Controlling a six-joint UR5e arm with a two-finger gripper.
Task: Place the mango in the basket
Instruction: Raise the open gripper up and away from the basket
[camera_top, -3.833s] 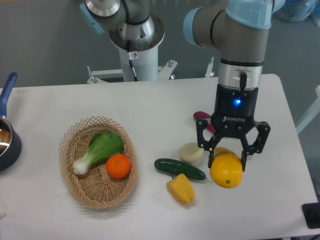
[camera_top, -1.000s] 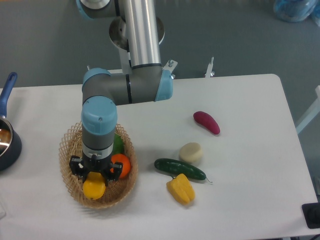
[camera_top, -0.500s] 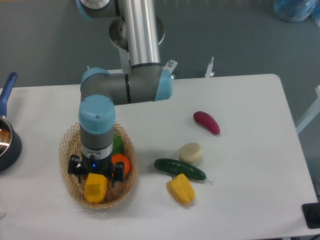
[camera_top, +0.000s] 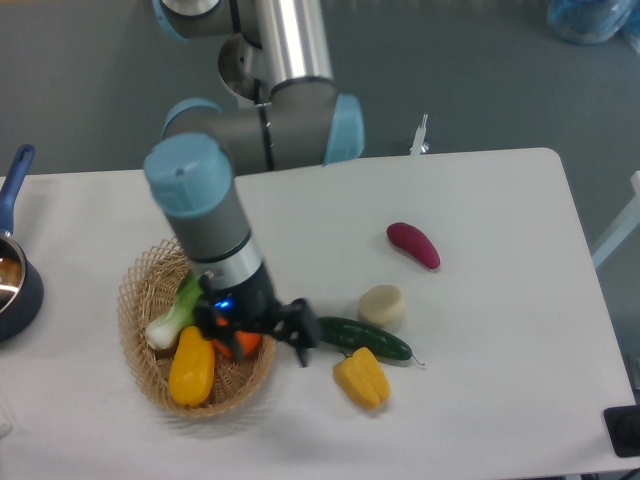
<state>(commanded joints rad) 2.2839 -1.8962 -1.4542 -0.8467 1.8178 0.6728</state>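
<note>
The mango (camera_top: 191, 366), glossy yellow and oval, lies inside the tan wicker basket (camera_top: 140, 290) at its front. It rests apart from the gripper. My gripper (camera_top: 258, 333) is open and empty, raised and tilted over the basket's right rim. Its black fingers (camera_top: 299, 345) spread toward the right. It partly hides a small orange (camera_top: 243, 345) in the basket. A green leafy vegetable (camera_top: 175, 310) lies in the basket behind the mango.
A dark green cucumber (camera_top: 365, 337), a yellow bell pepper (camera_top: 362, 377), a pale round item (camera_top: 382, 305) and a red-purple vegetable (camera_top: 413, 244) lie on the white table to the right. A dark blue pot (camera_top: 12, 285) stands at the left edge.
The gripper has let go of the mango, which now lies in the basket. The gripper has risen and swung right, tilted over the basket's right rim.
</note>
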